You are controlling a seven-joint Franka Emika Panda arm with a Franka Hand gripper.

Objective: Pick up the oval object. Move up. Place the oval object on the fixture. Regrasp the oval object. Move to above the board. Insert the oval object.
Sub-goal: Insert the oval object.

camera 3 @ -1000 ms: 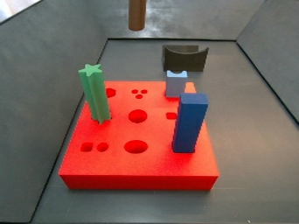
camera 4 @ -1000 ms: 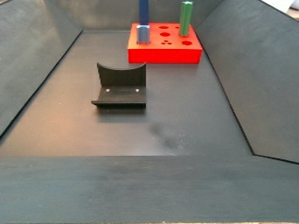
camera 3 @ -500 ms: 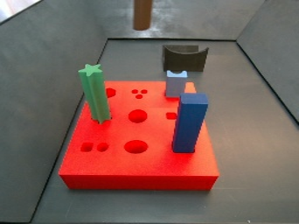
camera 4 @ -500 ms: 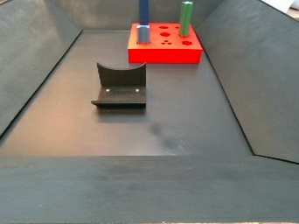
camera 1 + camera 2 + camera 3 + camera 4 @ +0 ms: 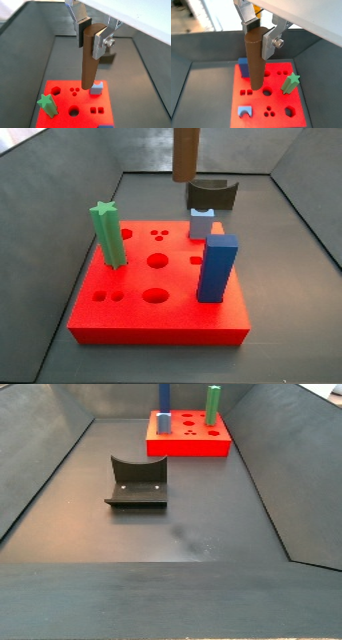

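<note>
One tool (image 5: 91,36) is in view in both wrist views (image 5: 259,32), its silver fingers (image 5: 101,40) clamped on the upper end of the oval object (image 5: 90,57), which hangs upright and clear of everything below. In a side view the oval object (image 5: 186,153) shows only as a brown shaft entering from the top edge; the tool itself is out of that frame. Compared with half a second ago, the shaft stands further toward 3 o'clock in that view and reaches lower, now ending just above the fixture (image 5: 211,195) as pictured. A second ago it lay further still toward 9 o'clock.

The board (image 5: 160,288) sits unchanged on the floor. It carries the green star-topped peg (image 5: 108,234) toward 9 o'clock, the blue square peg (image 5: 218,268) toward 3 o'clock, and the small grey-blue peg (image 5: 202,224) at the far edge, all upright as before. In both wrist views the lower end of the oval object (image 5: 254,60) hangs above the board (image 5: 278,107), over its holes; whether it lines up with one cannot be told.

In a side view the fixture (image 5: 136,481) stands well apart from the board (image 5: 189,436), unmoved; the oval object does not appear there.
</note>
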